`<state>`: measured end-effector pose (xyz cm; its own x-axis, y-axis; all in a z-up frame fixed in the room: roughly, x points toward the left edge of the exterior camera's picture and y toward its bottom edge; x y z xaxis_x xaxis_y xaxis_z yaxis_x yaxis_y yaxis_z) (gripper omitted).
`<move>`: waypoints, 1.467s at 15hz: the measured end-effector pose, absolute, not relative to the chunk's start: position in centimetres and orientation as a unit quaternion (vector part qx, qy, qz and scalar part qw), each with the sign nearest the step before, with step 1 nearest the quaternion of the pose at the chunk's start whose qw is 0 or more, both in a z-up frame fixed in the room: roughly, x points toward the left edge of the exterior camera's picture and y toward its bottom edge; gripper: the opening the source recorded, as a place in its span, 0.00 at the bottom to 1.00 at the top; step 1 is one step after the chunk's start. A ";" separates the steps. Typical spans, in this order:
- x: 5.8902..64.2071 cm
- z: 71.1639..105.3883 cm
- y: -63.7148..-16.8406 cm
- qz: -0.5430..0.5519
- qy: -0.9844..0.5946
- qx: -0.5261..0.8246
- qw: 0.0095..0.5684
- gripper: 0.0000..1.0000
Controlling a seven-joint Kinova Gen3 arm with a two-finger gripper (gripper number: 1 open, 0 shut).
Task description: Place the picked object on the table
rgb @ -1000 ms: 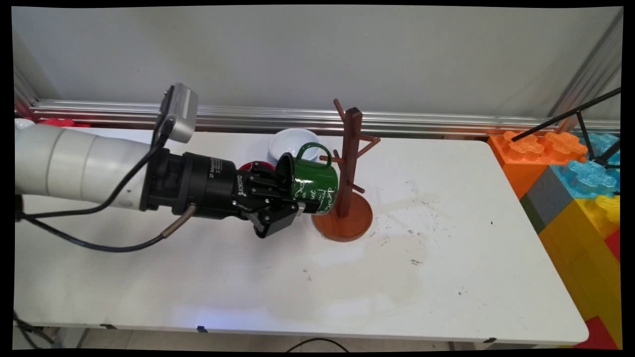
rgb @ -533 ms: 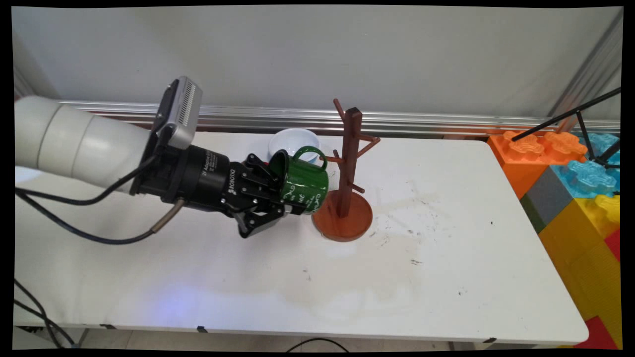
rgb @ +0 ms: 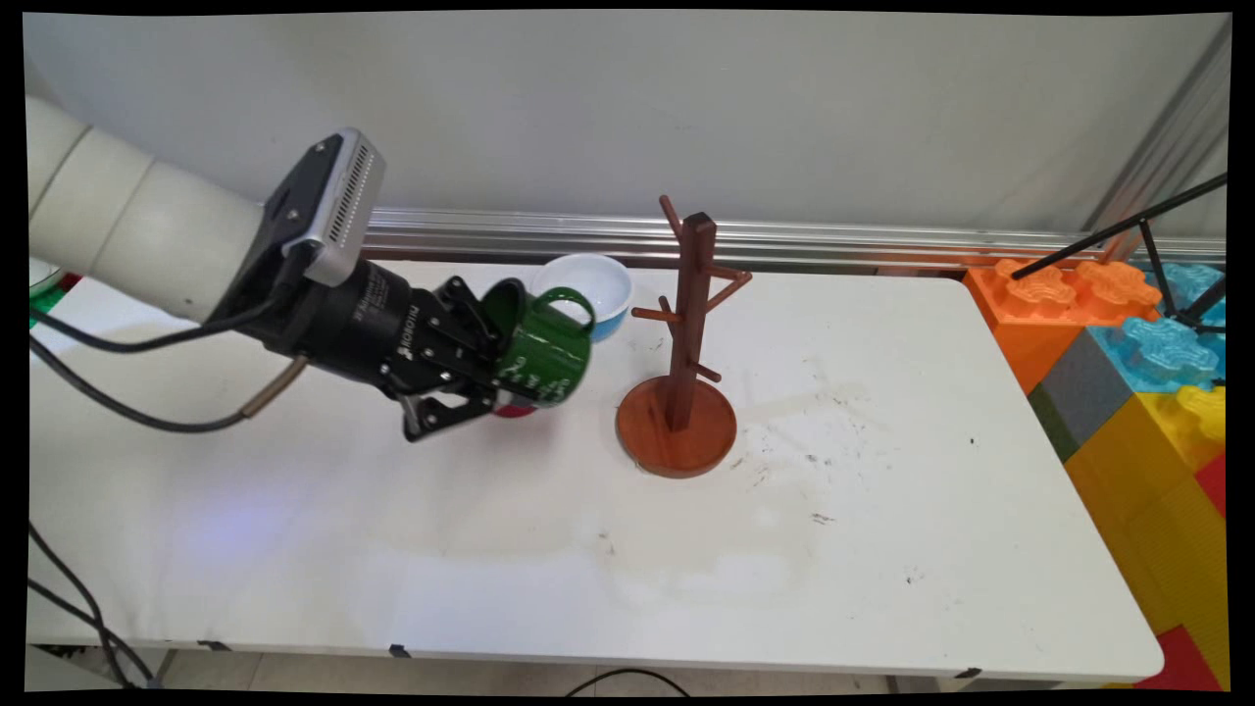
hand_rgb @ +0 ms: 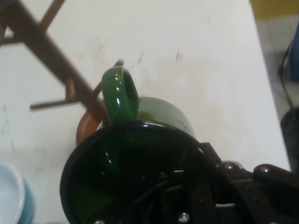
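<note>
We see the gripper clamped on the rim of a green mug, one finger inside and one outside, holding it tipped on its side above the white table, handle up. A red object peeks out just beneath it. Behind sits a white-and-blue bowl; the wooden mug tree stands apart, to the mug's right.

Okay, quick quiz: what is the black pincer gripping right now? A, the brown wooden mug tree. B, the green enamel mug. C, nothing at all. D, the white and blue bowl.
B: the black pincer is clamped on the rim of the green enamel mug, held tilted above the white table, apart from the brown wooden mug tree.
</note>
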<state>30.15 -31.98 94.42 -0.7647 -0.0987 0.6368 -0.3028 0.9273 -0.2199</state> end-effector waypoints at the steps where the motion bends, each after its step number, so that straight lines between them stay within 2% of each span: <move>1: 30.4 94.6 -32.3 0.155 -0.932 0.108 0.310 0.00; 12: 30.3 94.5 -34.6 0.111 -0.973 0.104 0.172 0.00; 22: 27.8 90.1 -36.6 0.069 -0.989 0.101 0.085 0.00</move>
